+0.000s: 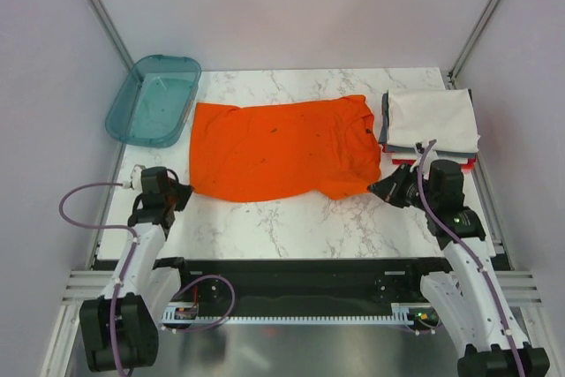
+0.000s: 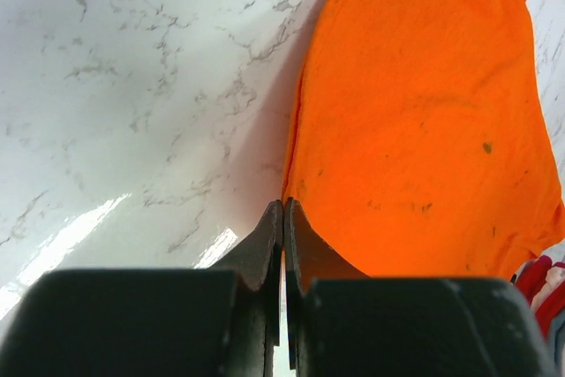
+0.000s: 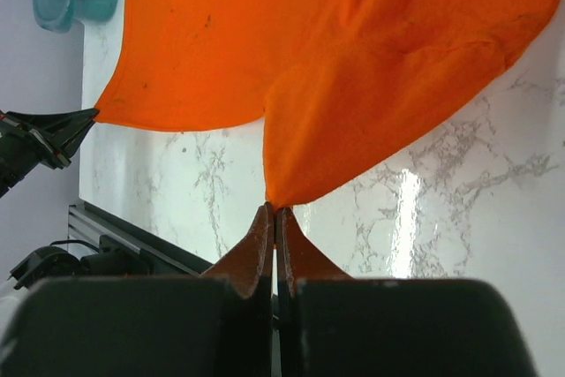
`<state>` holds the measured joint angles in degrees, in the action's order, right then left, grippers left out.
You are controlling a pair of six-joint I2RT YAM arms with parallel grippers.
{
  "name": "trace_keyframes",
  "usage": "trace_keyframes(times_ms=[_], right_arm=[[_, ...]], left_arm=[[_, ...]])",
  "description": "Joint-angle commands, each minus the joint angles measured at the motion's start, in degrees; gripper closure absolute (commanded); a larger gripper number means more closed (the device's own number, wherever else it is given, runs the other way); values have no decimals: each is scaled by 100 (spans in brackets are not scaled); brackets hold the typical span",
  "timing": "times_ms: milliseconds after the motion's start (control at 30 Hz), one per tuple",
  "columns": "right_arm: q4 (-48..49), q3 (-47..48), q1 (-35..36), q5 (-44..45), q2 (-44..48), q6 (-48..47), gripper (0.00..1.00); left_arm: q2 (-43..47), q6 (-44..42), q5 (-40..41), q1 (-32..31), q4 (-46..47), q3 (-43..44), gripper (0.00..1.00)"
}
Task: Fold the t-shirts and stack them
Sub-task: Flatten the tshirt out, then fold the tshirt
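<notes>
Covering most of the top view, the marble table serves as a flat bed for folding. The orange t-shirt lies spread across its middle, hem to the left and sleeves to the right, opened out so its near edge is within reach of both arms. At the far right sits the stack of finished shirts, white on top with grey and red edges beneath. It is just beside the orange one, probably so the next fold has a short trip. The teal tray is off in the far left corner, apart from the work.

The left gripper is at the near hem corner, and the right gripper is at the tip of the near sleeve. Both wrist views show the jaws pressed together with cloth drawn to a point at the tips, so each seems pinched on the shirt. Holding both near ends suggests they will lift this edge and carry it over.
</notes>
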<state>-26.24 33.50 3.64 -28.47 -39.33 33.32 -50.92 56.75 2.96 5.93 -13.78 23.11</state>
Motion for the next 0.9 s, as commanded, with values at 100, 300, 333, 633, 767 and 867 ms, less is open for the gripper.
trace_keyframes(times_ms=[100,300,333,633,767,867], right_arm=[[-567,-185,32,87,444,-124,100],[-41,7,23,227,-267,-212,100],[22,156,23,315,-546,-229,100],[453,1369,14,921,-1919,-335,100],[471,1993,14,1238,-2552,-423,100],[506,2292,14,1396,-2973,-493,100]], left_arm=[[750,178,126,31,-371,-264,98],[426,266,64,31,-432,-71,98],[329,275,82,22,-424,34,98],[-770,389,415,31,-441,782,98],[-1139,530,547,48,-441,1168,98],[-1402,644,513,39,-441,1406,98]])
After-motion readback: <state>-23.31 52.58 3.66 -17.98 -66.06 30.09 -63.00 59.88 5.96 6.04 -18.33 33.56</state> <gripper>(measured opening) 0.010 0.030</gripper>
